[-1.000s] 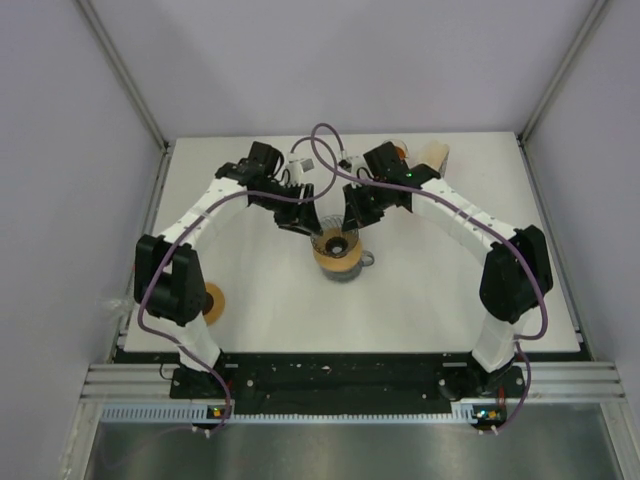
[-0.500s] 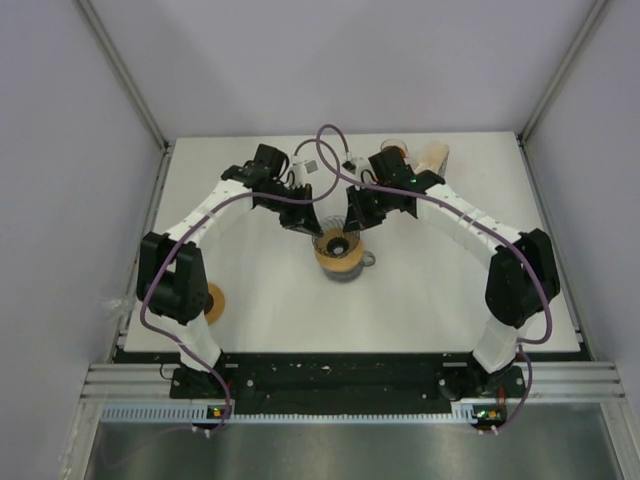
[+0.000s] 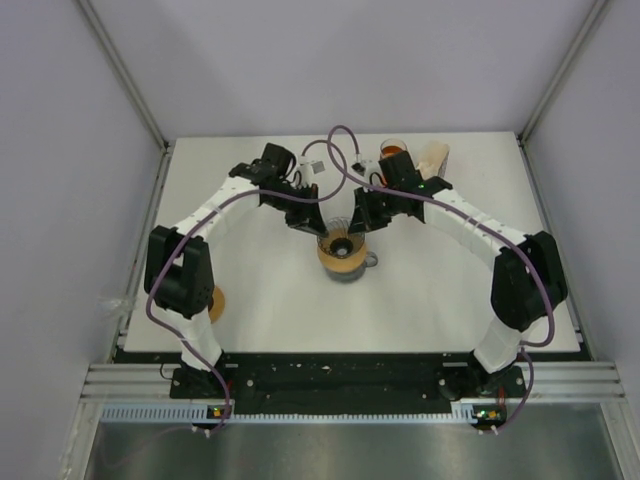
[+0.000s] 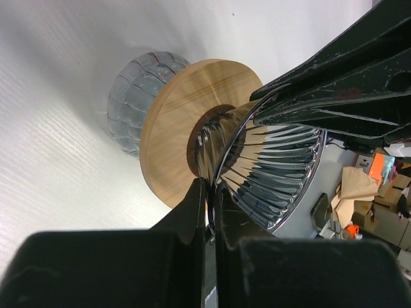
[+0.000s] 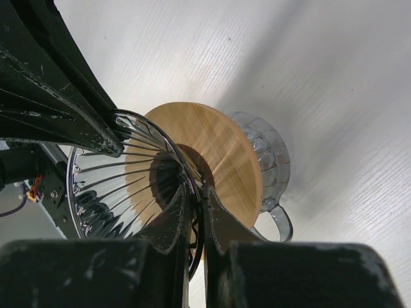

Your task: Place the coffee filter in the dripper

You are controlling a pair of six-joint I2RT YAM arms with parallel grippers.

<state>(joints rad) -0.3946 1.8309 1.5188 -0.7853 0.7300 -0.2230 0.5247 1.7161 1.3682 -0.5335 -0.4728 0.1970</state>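
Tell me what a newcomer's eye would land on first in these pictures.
The dripper, a shiny ribbed metal cone with a tan wooden ring, stands on a ribbed glass mug at the middle of the white table. The black left gripper and right gripper are each shut on its rim, one from either side. A cream paper pack sits at the table's far right edge.

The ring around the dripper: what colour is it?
The ring is light tan wood with fine grain lines; the left wrist view shows it best.
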